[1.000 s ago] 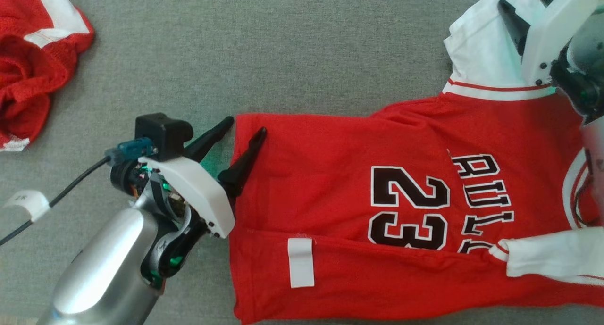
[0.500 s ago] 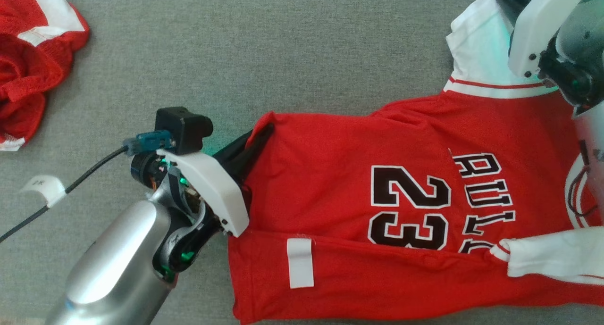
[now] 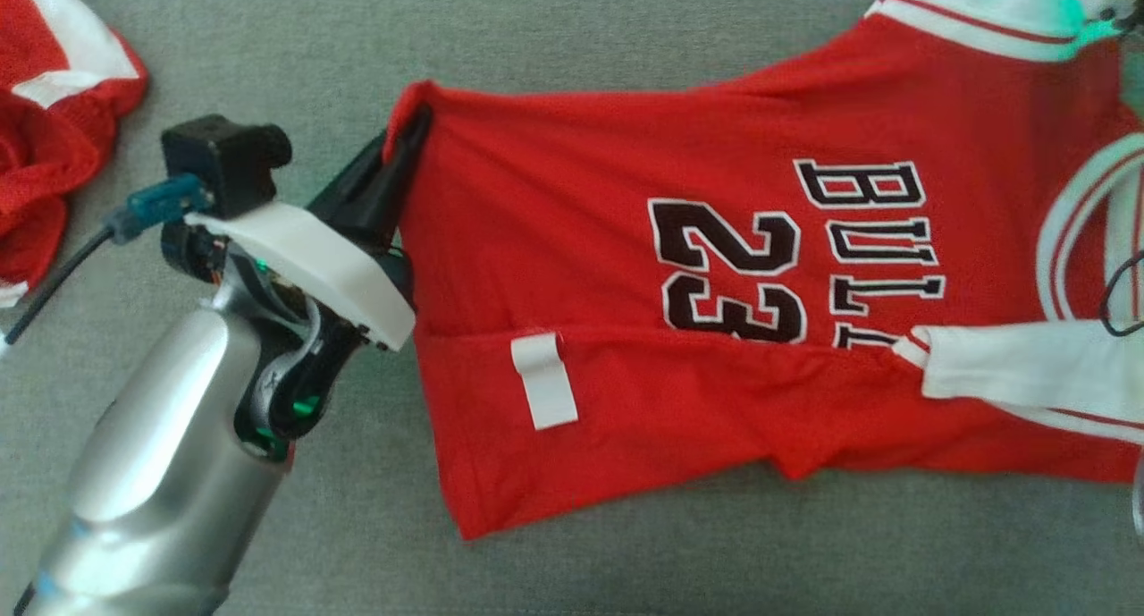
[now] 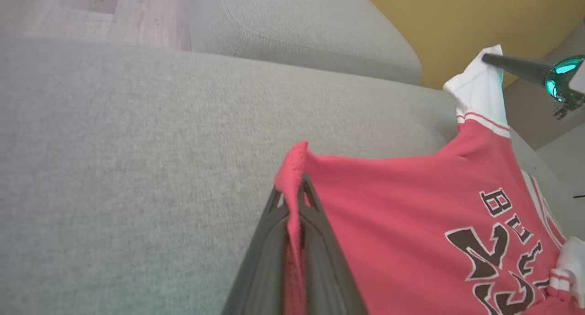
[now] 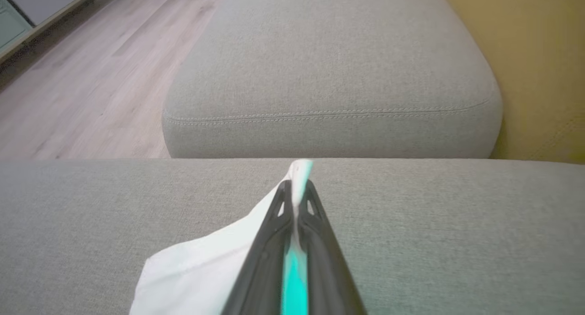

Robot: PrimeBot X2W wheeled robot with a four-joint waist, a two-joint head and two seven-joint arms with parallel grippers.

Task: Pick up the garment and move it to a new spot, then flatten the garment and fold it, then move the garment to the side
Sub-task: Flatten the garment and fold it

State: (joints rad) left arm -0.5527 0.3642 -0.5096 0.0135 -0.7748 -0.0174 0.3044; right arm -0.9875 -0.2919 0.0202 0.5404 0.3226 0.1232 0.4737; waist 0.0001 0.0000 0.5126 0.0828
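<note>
Left pincer (image 4: 293, 197), right pincer (image 5: 297, 188): spread a second ago, now tight on garment (image 3: 581, 223).

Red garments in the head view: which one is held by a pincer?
The jersey numbered 23, its corner in the left pincer; the crumpled garment lies apart, untouched.
</note>
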